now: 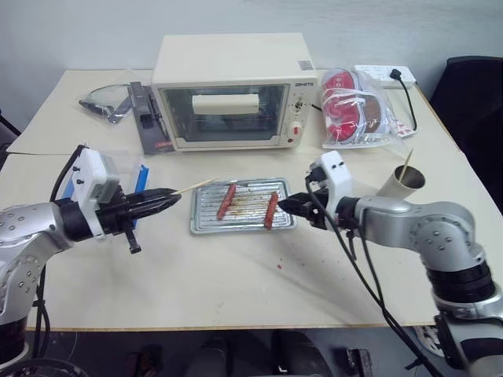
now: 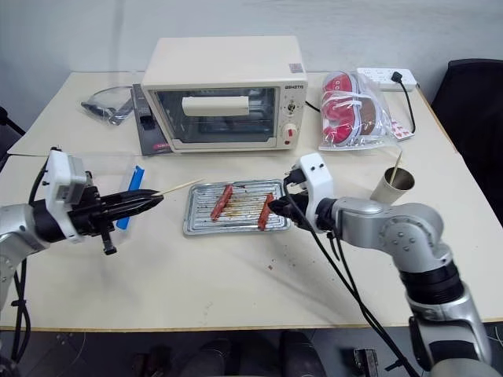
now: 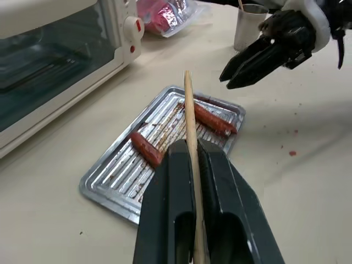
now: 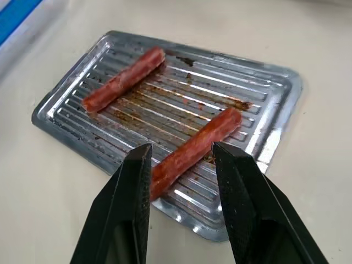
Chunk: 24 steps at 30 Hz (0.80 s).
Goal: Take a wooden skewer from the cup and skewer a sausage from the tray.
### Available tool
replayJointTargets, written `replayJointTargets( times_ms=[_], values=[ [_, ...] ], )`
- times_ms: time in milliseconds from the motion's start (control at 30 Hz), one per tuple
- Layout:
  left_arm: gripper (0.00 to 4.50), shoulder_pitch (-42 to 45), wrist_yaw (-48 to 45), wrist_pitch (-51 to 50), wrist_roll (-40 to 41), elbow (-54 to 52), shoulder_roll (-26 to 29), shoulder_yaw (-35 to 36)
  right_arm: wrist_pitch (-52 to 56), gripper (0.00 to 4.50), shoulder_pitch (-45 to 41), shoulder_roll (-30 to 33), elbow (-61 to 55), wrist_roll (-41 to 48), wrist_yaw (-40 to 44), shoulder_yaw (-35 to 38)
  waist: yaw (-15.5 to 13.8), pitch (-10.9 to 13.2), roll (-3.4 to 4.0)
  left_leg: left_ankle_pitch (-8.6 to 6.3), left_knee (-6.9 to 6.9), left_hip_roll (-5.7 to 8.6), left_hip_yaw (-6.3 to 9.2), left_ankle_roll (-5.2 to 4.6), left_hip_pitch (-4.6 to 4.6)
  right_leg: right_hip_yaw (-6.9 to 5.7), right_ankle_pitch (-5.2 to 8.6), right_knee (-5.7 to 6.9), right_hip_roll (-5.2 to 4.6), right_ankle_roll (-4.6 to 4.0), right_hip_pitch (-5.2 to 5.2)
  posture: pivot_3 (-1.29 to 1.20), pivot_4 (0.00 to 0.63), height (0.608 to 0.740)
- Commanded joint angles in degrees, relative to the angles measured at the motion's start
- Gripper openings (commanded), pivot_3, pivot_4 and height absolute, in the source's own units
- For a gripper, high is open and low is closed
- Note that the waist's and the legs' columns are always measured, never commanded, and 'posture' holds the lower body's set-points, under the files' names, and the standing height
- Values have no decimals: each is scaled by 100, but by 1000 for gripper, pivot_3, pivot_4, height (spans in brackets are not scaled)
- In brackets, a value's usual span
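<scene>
We're clamping the wooden skewer [image 3: 188,118] between our left fingers [image 3: 170,209], tip aimed trayward, while our right fingers [image 4: 239,187] are sitting apart, nearing the sausage [image 4: 192,151] on the tray [image 4: 275,82], probably to steady it.

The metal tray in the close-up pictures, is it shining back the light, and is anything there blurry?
In the right wrist view the tray throws bright glare off its ribs and rim, while the near fingers look soft. In the left wrist view the wooden skewer stays crisp, and the toaster oven window shows pale reflections.
</scene>
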<state>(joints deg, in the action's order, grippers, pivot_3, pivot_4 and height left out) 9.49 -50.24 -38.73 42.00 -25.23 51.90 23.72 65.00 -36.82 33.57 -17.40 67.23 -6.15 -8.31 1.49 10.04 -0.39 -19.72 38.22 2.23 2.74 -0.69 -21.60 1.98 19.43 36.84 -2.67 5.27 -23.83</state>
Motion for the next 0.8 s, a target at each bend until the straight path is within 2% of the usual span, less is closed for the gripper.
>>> replayJointTargets(
  times_ms=[33, 233, 367, 800],
  values=[
    [0, -131, -61, -149, 325, -316, 146, 385, -39, 1789, -52, -282, 64, -756, -2, -200, -4, 0, 1, 0, -2, 0, 0, 0, 0, 0, 0, 1, 0, 0, 0, 0, 150, 740],
    [0, -307, -68, -281, 343, -543, 356, 437, 46, 1789, 4, -831, 190, -1514, -212, -22, 9, 1, 2, 0, -9, 4, -3, 1, -1, 2, 0, 2, 0, 0, -8, 0, 150, 740],
    [0, -280, -71, -271, 355, -496, 406, 436, 160, 2797, -23, -1184, 228, -1757, -223, 83, 21, 1, 3, 3, -11, 3, -3, 6, -1, 1, 1, 7, 1, -1, -11, 0, 150, 740],
    [0, -5, -66, -139, 249, -356, 388, 151, 531, 2797, -113, -1904, 381, -2423, -61, 392, 29, 1, 3, 10, -11, 6, -5, 15, -1, 4, 1, 26, 2, -2, -21, 0, 150, 740]
  ],
)
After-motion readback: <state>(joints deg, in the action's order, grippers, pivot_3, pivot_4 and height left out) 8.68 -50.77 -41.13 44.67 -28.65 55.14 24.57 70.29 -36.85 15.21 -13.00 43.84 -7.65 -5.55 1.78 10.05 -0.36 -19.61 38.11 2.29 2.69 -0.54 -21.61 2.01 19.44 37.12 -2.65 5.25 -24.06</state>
